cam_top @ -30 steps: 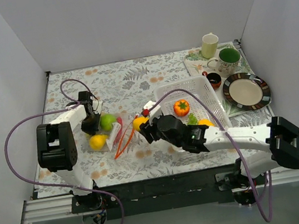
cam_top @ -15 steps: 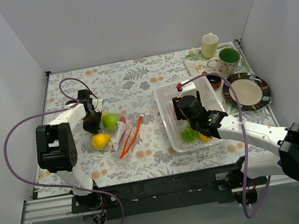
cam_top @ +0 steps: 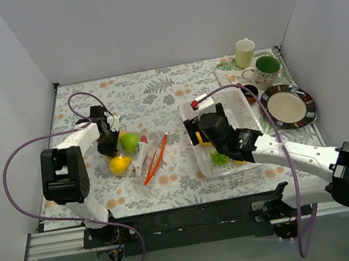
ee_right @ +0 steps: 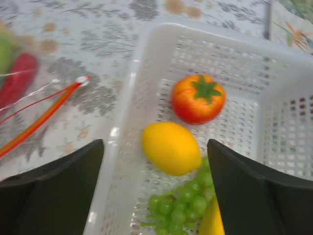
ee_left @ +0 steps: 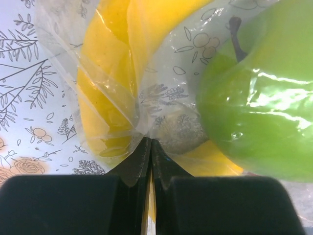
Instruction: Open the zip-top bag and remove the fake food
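The zip-top bag (cam_top: 140, 154) lies at the left of the table, its red-orange zip strip (cam_top: 156, 158) facing right. Inside it are a green apple (cam_top: 129, 140), a yellow fruit (cam_top: 119, 164) and a red piece (cam_top: 143, 139). My left gripper (cam_top: 107, 144) is shut on the bag's plastic (ee_left: 146, 132), with the yellow fruit (ee_left: 105, 83) and green apple (ee_left: 264, 107) close in front. My right gripper (cam_top: 196, 134) is open and empty over the left of the white basket (cam_top: 195, 157). Below my right gripper (ee_right: 155, 144) lie a lemon (ee_right: 171, 148), a tomato (ee_right: 198, 98) and green grapes (ee_right: 183, 208).
The zip strip (ee_right: 44, 115) shows left of the basket rim (ee_right: 122, 142). At the back right stand a tray (cam_top: 224, 76) with a cream cup (cam_top: 245, 53), a green-lined mug (cam_top: 266, 68), a small bowl (cam_top: 250, 94) and a striped plate (cam_top: 287, 106).
My right gripper carried the lemon from the bag's mouth to the basket, let it go, and now hangs open over the basket's left side. The left gripper has kept its hold.
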Motion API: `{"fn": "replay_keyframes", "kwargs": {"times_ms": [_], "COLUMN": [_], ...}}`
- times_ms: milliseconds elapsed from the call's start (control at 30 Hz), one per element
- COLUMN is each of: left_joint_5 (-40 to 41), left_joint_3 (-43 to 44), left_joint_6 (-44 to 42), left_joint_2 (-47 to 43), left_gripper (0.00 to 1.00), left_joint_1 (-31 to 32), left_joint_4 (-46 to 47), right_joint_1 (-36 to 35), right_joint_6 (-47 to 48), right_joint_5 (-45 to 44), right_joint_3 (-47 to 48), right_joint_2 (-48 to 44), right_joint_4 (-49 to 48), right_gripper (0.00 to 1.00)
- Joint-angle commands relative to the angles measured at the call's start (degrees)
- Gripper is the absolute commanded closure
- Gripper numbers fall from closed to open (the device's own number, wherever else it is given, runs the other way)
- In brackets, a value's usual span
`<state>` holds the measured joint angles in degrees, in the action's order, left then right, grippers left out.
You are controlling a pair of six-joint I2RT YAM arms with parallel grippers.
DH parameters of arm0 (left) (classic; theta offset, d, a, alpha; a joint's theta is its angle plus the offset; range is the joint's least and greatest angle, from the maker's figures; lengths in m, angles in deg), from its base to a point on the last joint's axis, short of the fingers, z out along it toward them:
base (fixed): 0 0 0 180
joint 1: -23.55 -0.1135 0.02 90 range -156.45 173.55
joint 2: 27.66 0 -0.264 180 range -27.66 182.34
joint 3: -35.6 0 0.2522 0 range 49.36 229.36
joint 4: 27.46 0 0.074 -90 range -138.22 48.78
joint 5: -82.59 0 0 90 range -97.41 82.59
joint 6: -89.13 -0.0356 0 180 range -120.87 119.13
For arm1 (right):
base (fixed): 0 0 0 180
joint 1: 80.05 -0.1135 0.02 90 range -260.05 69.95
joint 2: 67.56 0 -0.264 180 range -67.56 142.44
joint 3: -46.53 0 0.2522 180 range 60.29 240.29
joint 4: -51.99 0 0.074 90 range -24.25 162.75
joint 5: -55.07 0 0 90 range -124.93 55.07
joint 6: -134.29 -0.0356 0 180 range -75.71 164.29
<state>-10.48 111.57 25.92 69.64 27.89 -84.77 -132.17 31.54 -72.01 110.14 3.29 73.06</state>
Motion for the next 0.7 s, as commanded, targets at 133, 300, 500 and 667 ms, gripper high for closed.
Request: {"fn": "replay_keyframes", "kwargs": {"times_ms": [133, 300, 500, 667], "left_joint_5": [-0.1, 0.5, 1.5, 1.8], "left_joint_3": [-1.9, -2.4, -2.4, -2.5], "left_joint_6": [-0.3, -0.4, -1.6, -1.8], "left_joint_2": [0.1, 1.3, 1.5, 1.3], "left_gripper": [1.0, 1.0, 1.0, 1.0], "left_joint_1": [0.1, 0.1, 0.1, 0.1], "left_joint_4": [3.7, 4.9, 5.2, 5.2], "right_joint_1": [-11.3, -13.4, -14.0, -14.0], "right_joint_6": [0.5, -2.3, -4.3, -5.0], "right_joint_5": [9.4, 13.3, 17.9, 20.2], "right_joint_3": [3.9, 6.6, 9.7, 12.8], "right_joint_2": [5.4, 14.2, 21.7, 26.5], "right_joint_4": [-9.8, -12.8, -16.9, -19.1], "right_gripper": [0.87, 0.99, 0.99, 0.99]}}
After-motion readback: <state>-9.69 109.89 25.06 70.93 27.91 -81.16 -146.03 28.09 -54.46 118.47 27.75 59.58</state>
